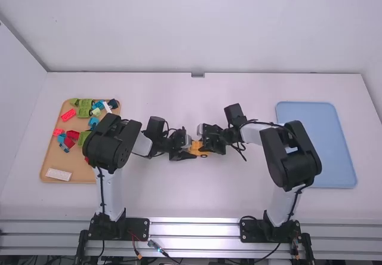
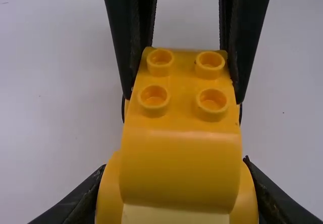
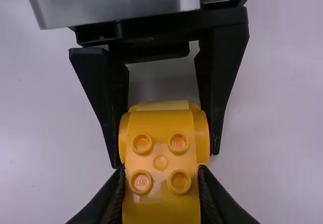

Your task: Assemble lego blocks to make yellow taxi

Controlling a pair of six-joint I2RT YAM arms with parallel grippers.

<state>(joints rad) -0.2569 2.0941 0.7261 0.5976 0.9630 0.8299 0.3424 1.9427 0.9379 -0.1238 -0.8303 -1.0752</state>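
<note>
While it is over the worktop (image 1: 191, 193), yellow lego build (image 1: 196, 148): doubly held
Left fingers (image 1: 187, 156): clamped on broad part
Right fingers (image 1: 210, 143): gripping studded end

- Lit brightly and softly in the high view, apparently from above, with barely a shadow across the worktop (image 1: 179, 199).
- Glaring almost white off the metal rail (image 1: 194, 230) along the worktop's near edge.
- Dimmer in both wrist views, with muted shade behind the black fingers (image 2: 250, 32).
- Shining in pale streaks and small highlights on the yellow blocks (image 2: 181, 168).
- Darkened almost to plain black on the fingers.
</note>
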